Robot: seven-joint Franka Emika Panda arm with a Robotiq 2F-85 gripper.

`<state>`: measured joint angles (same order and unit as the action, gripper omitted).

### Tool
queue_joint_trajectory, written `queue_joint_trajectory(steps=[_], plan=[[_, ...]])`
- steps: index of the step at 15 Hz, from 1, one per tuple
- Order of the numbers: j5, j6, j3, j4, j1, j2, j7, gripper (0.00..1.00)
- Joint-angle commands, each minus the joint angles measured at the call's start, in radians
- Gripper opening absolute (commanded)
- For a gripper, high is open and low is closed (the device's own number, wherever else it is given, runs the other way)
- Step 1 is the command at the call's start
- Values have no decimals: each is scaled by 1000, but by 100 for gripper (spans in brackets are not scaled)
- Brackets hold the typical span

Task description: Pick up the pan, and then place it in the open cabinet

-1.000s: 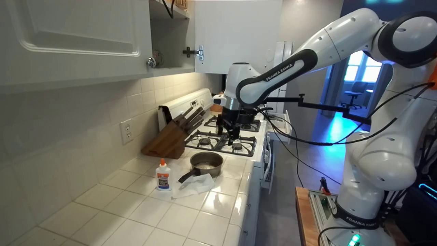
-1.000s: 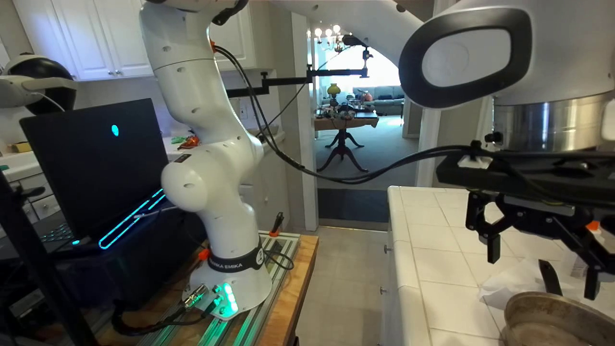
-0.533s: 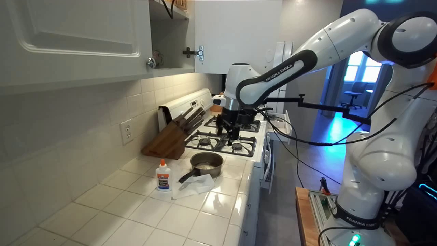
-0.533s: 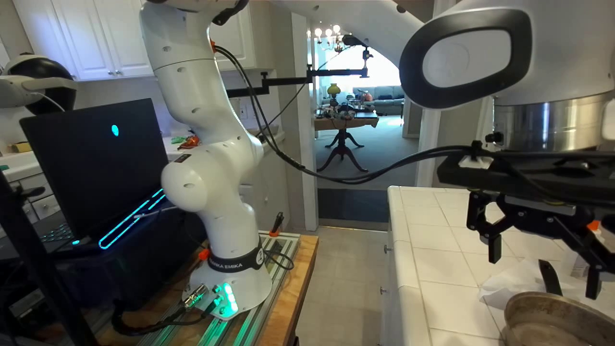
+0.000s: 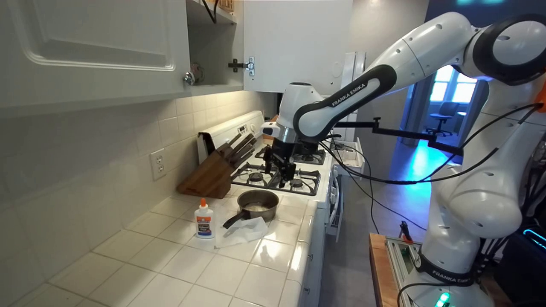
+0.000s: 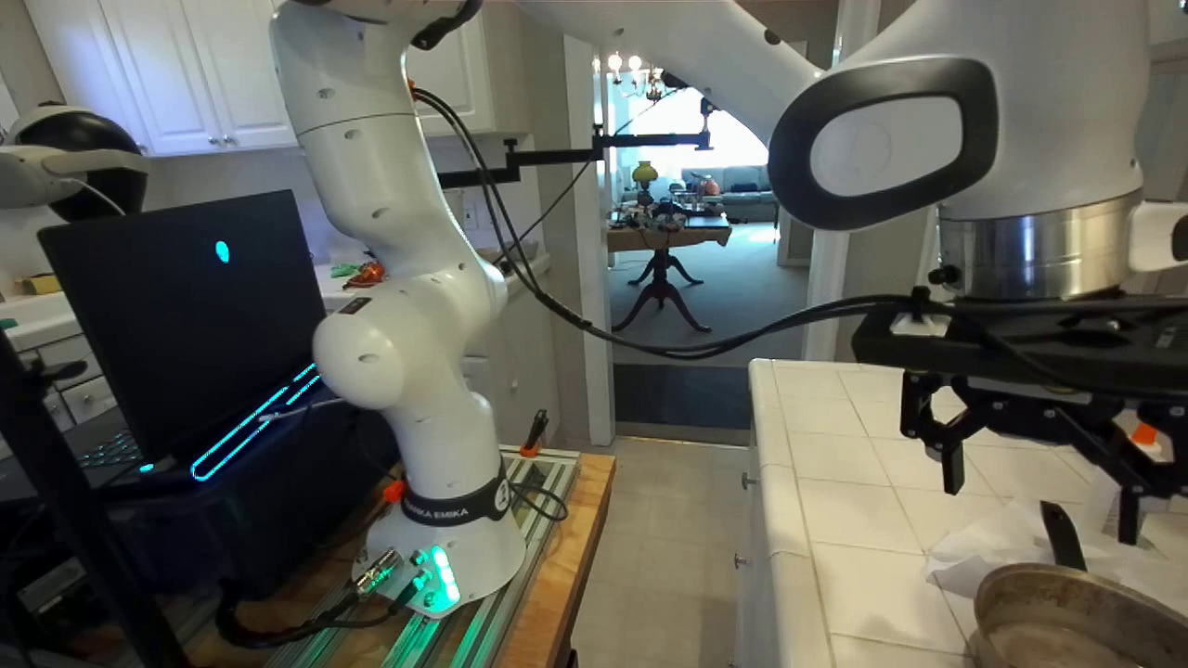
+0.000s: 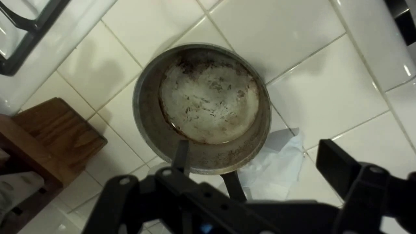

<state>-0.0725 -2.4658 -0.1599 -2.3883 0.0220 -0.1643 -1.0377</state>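
The pan point(image 5: 258, 205) is a round grey-brown saucepan standing upright on the tiled counter beside the stove. It also shows in an exterior view point(image 6: 1077, 617), cut by the frame edge, and in the wrist view point(image 7: 208, 100). Its dark handle point(image 7: 233, 186) runs down behind my gripper's linkage in the wrist view. My gripper point(image 7: 258, 157) is open and empty above the pan, fingers spread; it shows in both exterior views point(image 5: 276, 175) point(image 6: 1041, 496). The open cabinet point(image 5: 215, 51) hangs on the wall above the counter, its flat door point(image 5: 296, 42) swung open and its interior partly seen.
A glue bottle point(image 5: 204, 219) stands near the pan's handle. A crumpled white paper point(image 5: 245, 232) lies by the handle. A knife block point(image 5: 209, 172) stands against the wall. Stove grates point(image 5: 273, 177) are beside the pan. A panelled cabinet door point(image 5: 98, 38) juts out at upper left.
My hand has tilted and shifted slightly; in an exterior view the fingers have moved a little left and down. The fingers stay open. The pan and cabinet have not moved.
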Motion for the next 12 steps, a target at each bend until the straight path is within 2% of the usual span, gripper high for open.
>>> queue_joint_trajectory(steps=[1, 4, 9, 12], plan=[[66, -1, 14, -16, -17, 40, -36, 100], [119, 13, 24, -19, -20, 78, -42, 100], [94, -70, 37, -16, 2, 144, -47, 100], [116, -107, 41, -10, 8, 183, -120, 100]])
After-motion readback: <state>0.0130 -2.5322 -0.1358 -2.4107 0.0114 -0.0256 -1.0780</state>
